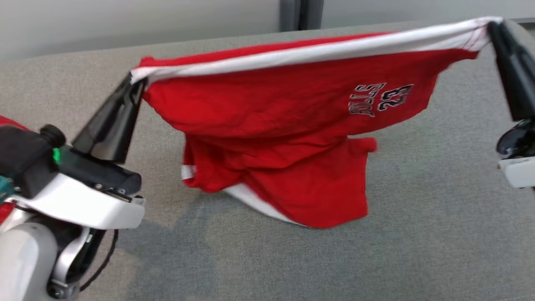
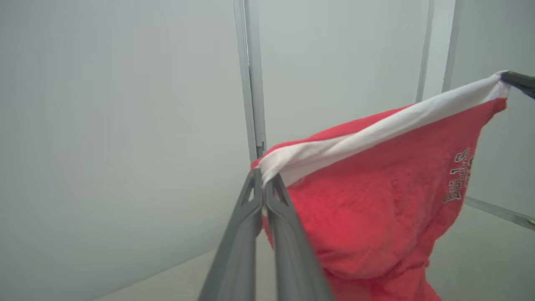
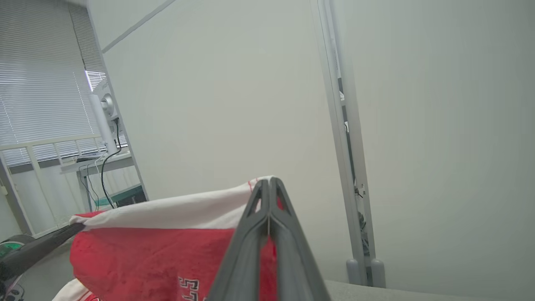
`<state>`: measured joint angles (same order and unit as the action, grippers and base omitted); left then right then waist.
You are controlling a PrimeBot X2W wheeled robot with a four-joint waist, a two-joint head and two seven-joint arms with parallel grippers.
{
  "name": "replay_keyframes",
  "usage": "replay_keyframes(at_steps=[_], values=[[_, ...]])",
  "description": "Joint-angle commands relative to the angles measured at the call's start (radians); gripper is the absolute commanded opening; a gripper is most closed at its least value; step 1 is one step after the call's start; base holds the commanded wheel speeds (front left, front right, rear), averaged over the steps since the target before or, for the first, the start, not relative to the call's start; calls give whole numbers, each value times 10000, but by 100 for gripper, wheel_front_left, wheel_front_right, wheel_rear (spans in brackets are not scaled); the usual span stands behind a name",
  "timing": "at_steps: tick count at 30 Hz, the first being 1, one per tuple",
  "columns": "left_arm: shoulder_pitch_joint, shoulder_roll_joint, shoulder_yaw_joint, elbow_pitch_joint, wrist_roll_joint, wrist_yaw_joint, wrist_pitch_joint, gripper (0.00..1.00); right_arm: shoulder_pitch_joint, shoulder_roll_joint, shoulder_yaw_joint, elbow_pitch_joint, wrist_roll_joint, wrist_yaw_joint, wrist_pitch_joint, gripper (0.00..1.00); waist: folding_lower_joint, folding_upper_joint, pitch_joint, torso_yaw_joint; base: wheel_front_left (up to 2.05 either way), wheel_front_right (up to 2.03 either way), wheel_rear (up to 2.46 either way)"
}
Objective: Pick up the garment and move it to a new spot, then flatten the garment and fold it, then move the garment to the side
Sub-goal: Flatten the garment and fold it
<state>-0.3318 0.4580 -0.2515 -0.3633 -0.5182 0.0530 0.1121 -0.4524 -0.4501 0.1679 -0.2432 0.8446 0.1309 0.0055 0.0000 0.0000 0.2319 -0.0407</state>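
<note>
Left gripper [image 1: 136,80]: jaws pressed together on one end of the garment's [image 1: 271,104] white band [image 1: 313,52]. Right gripper [image 1: 493,26]: jaws likewise closed, pinching the band's other end. The band runs taut from one pair of jaws to the other, its right end higher in the head view. The red body hangs below the line between the jaws, sagging in the middle. Its lower folds bunch on the grey worktop [image 1: 439,217], under the span and between the two pairs of jaws. A sideways print [image 1: 380,99] sits nearer the right jaws.
</note>
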Motion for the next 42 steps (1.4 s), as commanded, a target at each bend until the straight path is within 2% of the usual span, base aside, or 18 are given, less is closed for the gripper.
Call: replay_keyframes(at_steps=[1, 5, 9, 14, 19, 26, 33, 37, 42], values=[[-154, 101, 119, -284, 94, 123, 84, 0, 11, 28, -151, -107, 102, -1, 65, 0, 0, 0, -115, -56, 0, 0, 0], [-378, 281, 282, -1139, 240, 322, 404, 0, 105, 77, -524, -476, 100, -2, 334, 0, 0, 0, -221, -93, 0, 0, 0], [-549, 315, 179, -1372, 210, 362, 681, 0, 128, 220, -582, -575, 5, -1, 667, 0, 0, 0, -205, -132, 0, 0, 0], [-1343, 256, -151, -1027, 544, 178, 794, 0, -599, 521, -463, -31, -223, -1, 1015, 0, 0, 0, 182, -148, 0, 0, 0], [-2925, -113, -352, -27, 408, -147, 709, 0, -2007, 766, -291, 851, -555, -1, 1126, 0, 0, 0, 756, -82, 0, 0, 0], [-6821, -943, -575, 3529, 161, -1190, 78, 0, -5675, 1187, 190, 3374, -1194, -2, 424, 0, 0, 0, 1693, -30, 0, 0, 0], [-10032, -1538, -873, 7832, 693, -1544, -1104, 0, -8916, 1830, 931, 6796, -1904, -1, -1047, 0, 0, 0, 1978, -65, 0, 0, 0], [-10791, -1857, -1079, 9949, 691, -1662, -1637, 0, -9813, 2331, 1652, 8722, -1873, -1, -1485, 0, 0, 0, 2013, -152, 0, 0, 0], [-10537, -2373, -1407, 11708, 90, -1814, -2268, 0, -9724, 2536, 2825, 10046, -1419, -1, -1650, 0, 0, 0, 2254, -125, 0, 0, 0]])
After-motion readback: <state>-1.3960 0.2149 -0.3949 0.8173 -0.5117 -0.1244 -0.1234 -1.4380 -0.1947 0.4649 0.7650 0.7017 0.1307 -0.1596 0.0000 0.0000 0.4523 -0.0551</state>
